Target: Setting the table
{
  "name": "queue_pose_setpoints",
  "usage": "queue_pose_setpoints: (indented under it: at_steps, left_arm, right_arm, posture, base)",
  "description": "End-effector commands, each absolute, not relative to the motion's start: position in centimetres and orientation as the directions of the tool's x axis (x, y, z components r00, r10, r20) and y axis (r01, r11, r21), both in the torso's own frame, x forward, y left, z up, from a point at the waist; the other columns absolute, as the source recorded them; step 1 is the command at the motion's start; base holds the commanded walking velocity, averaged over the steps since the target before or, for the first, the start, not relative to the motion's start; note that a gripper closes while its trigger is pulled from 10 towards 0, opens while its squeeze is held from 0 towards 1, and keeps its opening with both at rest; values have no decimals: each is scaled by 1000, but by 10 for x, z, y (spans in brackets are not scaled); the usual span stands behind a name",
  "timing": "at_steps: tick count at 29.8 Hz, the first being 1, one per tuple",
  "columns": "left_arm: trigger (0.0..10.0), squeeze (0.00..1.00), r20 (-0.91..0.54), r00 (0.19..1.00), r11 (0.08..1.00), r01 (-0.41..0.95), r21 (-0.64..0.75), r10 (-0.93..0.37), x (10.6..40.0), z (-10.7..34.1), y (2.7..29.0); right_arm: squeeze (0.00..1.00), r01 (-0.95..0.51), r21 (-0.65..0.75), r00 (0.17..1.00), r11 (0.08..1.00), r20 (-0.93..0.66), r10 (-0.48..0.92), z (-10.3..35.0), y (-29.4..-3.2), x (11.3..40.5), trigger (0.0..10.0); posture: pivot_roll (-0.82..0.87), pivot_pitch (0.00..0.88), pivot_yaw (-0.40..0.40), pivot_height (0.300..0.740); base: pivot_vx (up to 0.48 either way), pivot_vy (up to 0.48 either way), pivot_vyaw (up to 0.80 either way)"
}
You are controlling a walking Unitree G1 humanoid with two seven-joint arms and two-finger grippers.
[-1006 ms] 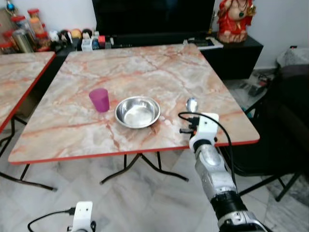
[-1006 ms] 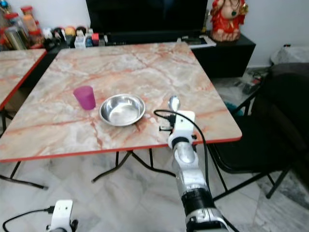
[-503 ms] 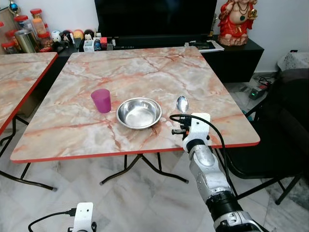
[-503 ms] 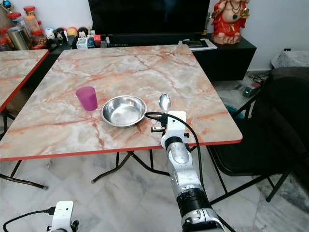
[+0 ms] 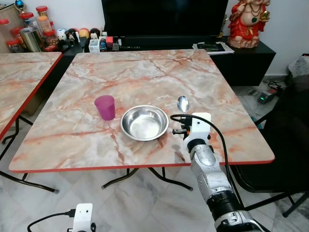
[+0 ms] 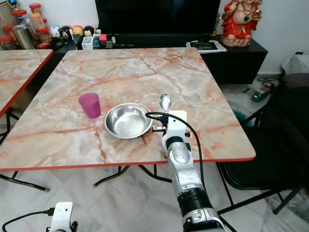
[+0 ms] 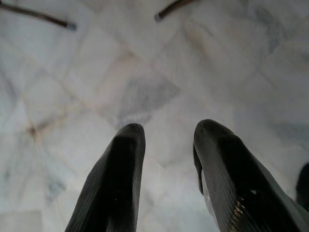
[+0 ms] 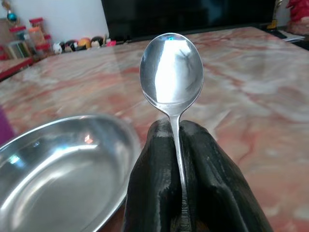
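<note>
Spoon (image 8: 171,67) sits pinched in the right gripper (image 8: 179,140) beside an empty steel bowl (image 5: 144,122), pink cup (image 5: 105,107) beyond; the left gripper (image 7: 166,145) hangs parted.

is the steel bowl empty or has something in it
Empty: the steel bowl shows only bare shiny metal; the spoon is in the right hand.

On my surface (image 5: 145,72): cup (image 5: 105,107) left of centre frame, bowl (image 5: 144,123) just right of it, spoon (image 5: 183,103) right of bowl.
</note>
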State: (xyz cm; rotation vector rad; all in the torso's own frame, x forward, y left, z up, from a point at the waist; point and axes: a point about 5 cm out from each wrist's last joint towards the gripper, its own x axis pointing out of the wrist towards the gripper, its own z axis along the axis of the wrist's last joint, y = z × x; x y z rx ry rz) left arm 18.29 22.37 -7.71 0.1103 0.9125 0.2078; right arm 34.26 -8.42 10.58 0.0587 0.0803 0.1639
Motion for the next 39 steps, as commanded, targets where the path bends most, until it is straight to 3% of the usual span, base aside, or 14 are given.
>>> queue_pose_setpoints:
  at_steps: [1, 16, 20, 32, 39]
  left_arm:
    - [10000, 0, -771, 599, 976, -134, 169, 216, 187, -76, 219]
    - [10000, 0, -770, 599, 975, -136, 174, 221, 187, -76, 220]
    - [10000, 0, -767, 602, 975, -142, 171, 222, 187, -76, 220]
    - [10000, 0, -774, 590, 973, -147, 176, 229, 180, -78, 224]
    - [10000, 0, -779, 581, 972, -149, 184, 236, 174, -80, 229]
  right_arm:
    - [0, -134, 54, 988, 990, -77, 137, 107, -95, 345, 10000]
    - [0, -138, 50, 986, 989, -92, 142, 104, -93, 344, 10000]
    - [0, -135, 21, 971, 991, -197, 137, 87, -89, 338, 10000]
    - [0, -180, 42, 948, 983, -258, 185, 75, -66, 324, 10000]
    - [0, -123, 29, 942, 992, -312, 126, 65, -72, 319, 10000]
  posture:
    - [-41, 0, 8, 740]
    - [-39, 0, 10, 740]
    - [-38, 0, 9, 740]
    - [-22, 0, 12, 740]
    - [-9, 0, 12, 740]
  base:
    - [368, 0, 0]
    - [366, 0, 0]
    - [0, 0, 0]
    - [0, 0, 0]
    - [0, 0, 0]
